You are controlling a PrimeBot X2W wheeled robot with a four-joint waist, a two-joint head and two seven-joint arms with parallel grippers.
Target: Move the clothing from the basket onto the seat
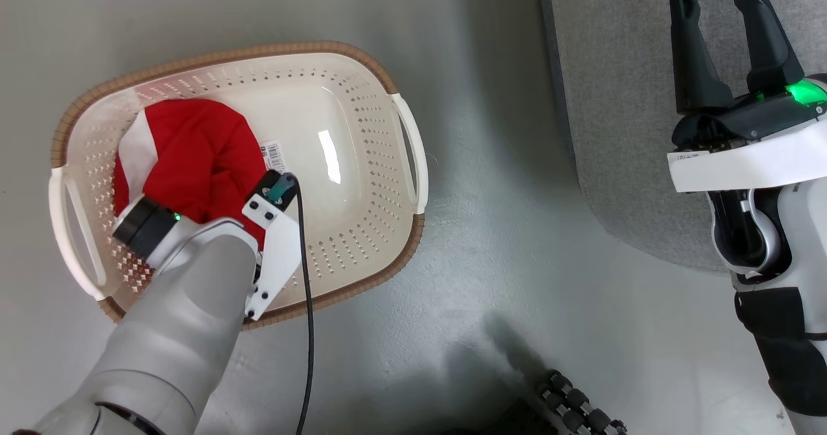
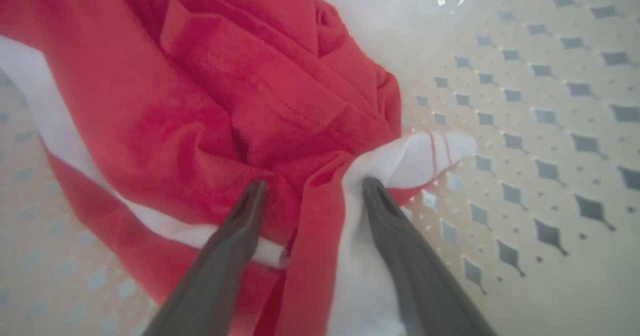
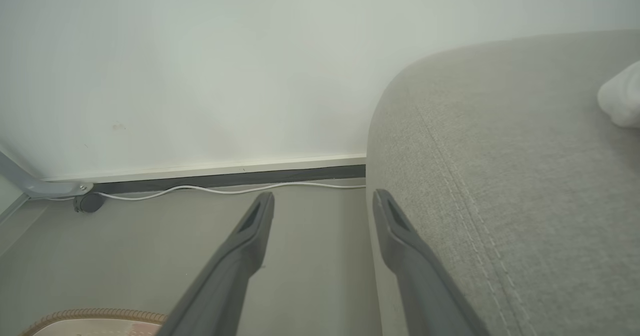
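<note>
Left wrist view showed the left gripper (image 2: 315,186), fingers spread, tips dug into the red clothing (image 2: 200,101) lying in the basket (image 2: 525,126). Farther off, in the right wrist view, the right gripper (image 3: 322,198) hung with fingers apart beside the seat (image 3: 500,186).

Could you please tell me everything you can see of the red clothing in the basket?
The clothing is a crumpled heap of soft, bright red fabric with white panels and a white cuff bearing thin red stripes. It lies bunched on the floor of the basket, towards its left end. The left gripper is open, and its fingers press into the folds on either side of a ridge of red and white cloth.
</note>
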